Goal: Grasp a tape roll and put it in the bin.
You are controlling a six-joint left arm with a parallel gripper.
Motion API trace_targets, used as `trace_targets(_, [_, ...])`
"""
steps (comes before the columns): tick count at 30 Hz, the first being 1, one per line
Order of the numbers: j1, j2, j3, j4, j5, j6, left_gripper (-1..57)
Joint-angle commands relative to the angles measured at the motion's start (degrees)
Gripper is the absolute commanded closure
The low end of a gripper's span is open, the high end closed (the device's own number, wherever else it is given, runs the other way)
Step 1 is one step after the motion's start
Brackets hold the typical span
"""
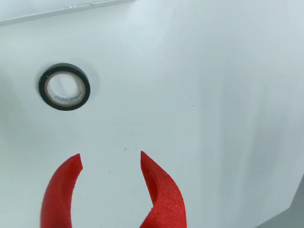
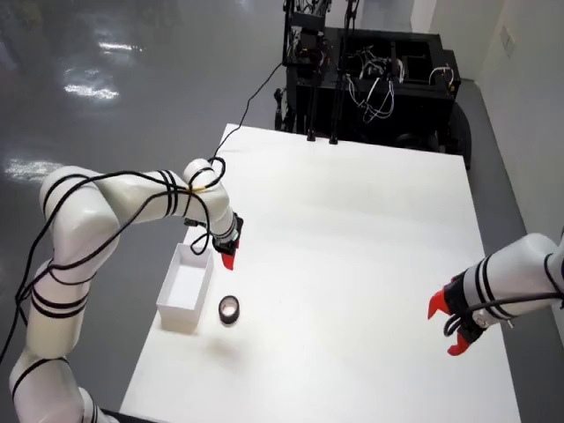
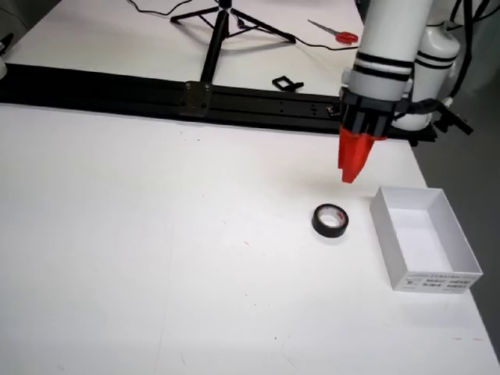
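**Entry: tape roll pick, gripper above the table, nothing held — risks noted**

- Table [image 2: 370, 264]: white, flat, smooth. Judged risk: the roll may skid away under a glancing touch instead of seating between the fingers.
- Working arm [image 2: 132, 198]: white, with cable looped along it, reaching over the table's left edge in the overhead view. A second arm [image 2: 511, 282] at the right side is well apart and looks to be no hazard.
- Bin [image 3: 426, 238]: white open box, empty inside. It sits near the roll, so a wide sweep on descent could knock its wall.
- Gripper [image 1: 111, 164]: red curved fingers spread apart, empty, hanging above bare table.
- Tape roll [image 1: 64, 87]: black, lying flat, just right of the bin's near end in the overhead view. In the wrist view it lies off to the upper left, outside the finger gap. Chief risk: a straight descent closes on nothing; a fingertip landing on the rim would tip or flick the roll.
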Motion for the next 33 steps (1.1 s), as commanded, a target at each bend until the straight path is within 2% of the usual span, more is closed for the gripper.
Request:
trace_targets(1, [-0.4, 3.5, 1.6, -0.2, -1.5, -2.2, 29.3])
trace_targets(8, [0.3, 5.1, 1.8, -1.0, -1.5, -6.2, 29.3])
trace_targets(13, [0.4, 8.3, 1.8, 0.1, -2.2, -8.1, 27.9])
trace_targets(20, [1.4, 12.8, 1.8, 0.3, -3.0, -11.5, 26.0])
trace_targets(33, [2.5, 13.3, 1.8, 2.7, -6.5, -13.6, 26.5])
